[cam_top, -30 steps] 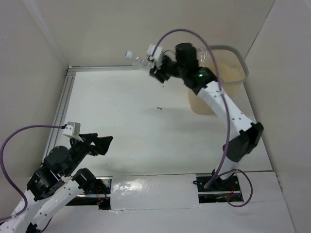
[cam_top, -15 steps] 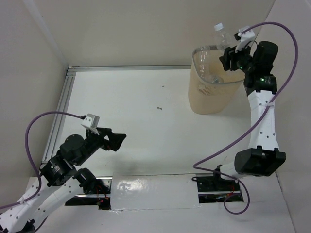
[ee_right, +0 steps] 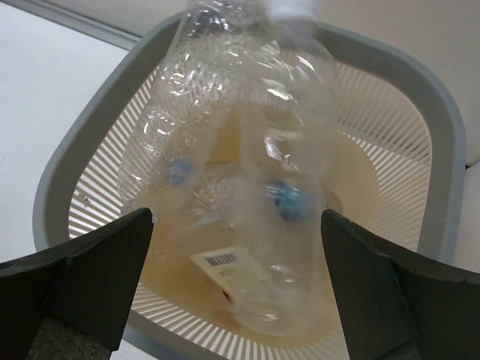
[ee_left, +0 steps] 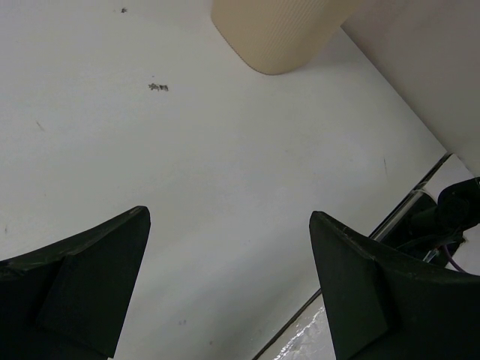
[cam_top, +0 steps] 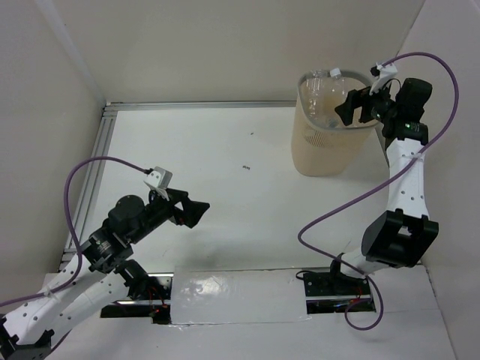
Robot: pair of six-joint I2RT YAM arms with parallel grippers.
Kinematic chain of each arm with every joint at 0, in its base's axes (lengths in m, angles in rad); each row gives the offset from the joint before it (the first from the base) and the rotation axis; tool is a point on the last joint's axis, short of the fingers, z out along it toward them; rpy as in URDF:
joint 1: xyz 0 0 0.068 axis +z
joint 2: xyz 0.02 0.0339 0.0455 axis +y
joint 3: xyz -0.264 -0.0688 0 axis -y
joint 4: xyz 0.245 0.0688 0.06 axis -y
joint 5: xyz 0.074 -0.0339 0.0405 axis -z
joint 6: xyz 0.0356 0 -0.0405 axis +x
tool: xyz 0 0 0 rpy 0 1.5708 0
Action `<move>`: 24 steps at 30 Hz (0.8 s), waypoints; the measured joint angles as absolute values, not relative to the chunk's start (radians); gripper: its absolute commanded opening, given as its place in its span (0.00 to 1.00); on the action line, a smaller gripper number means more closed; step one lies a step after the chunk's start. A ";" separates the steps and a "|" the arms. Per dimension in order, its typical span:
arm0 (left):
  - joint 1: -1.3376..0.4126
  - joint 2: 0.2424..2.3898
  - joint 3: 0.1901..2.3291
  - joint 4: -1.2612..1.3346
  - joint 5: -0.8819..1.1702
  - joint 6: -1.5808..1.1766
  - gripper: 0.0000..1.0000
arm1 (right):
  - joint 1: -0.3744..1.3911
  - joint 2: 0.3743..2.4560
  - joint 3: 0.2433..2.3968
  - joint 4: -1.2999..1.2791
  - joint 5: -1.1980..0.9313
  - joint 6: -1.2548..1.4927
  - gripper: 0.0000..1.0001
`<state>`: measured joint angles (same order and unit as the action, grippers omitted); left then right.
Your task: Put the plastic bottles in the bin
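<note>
A clear crinkly bottle (ee_right: pixel 247 127) lies tilted in the mouth of the bin (ee_right: pixel 52 199), just beyond the right gripper (ee_right: pixel 236 221), whose jaws stand wide apart and grip nothing. Beneath it other bottles (ee_right: pixel 225 289) show blue caps (ee_right: pixel 291 199) and a white barcode label (ee_right: pixel 221 264), its writing too small to read. The right arm reaches high over the rim; the left gripper (ee_left: pixel 229 217) hovers wide open and empty above the table (ee_left: pixel 225 150), well apart from the bin

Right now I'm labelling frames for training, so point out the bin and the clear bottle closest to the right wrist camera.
bin (cam_top: pixel 319 154): top external view, on its beige outer wall.
clear bottle (ee_right: pixel 247 112): right wrist view, on its crinkled body.
</note>
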<state>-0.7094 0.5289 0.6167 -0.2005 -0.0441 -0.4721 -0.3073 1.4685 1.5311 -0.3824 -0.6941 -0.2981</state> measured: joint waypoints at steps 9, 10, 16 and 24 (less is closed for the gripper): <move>-0.709 0.555 0.617 -0.178 -0.031 -0.470 1.00 | -0.307 1.444 1.606 -0.403 -0.675 -0.269 1.00; -0.709 0.562 0.617 -0.175 -0.028 -0.470 1.00 | -0.307 1.444 1.644 -0.419 -0.669 -0.266 1.00; -0.709 0.596 0.626 -0.163 -0.022 -0.472 1.00 | -0.285 1.400 1.851 -0.539 -0.594 -0.219 1.00; -0.709 0.680 0.689 -0.148 -0.007 -0.474 1.00 | -0.223 1.070 1.542 -0.651 -0.410 -0.162 1.00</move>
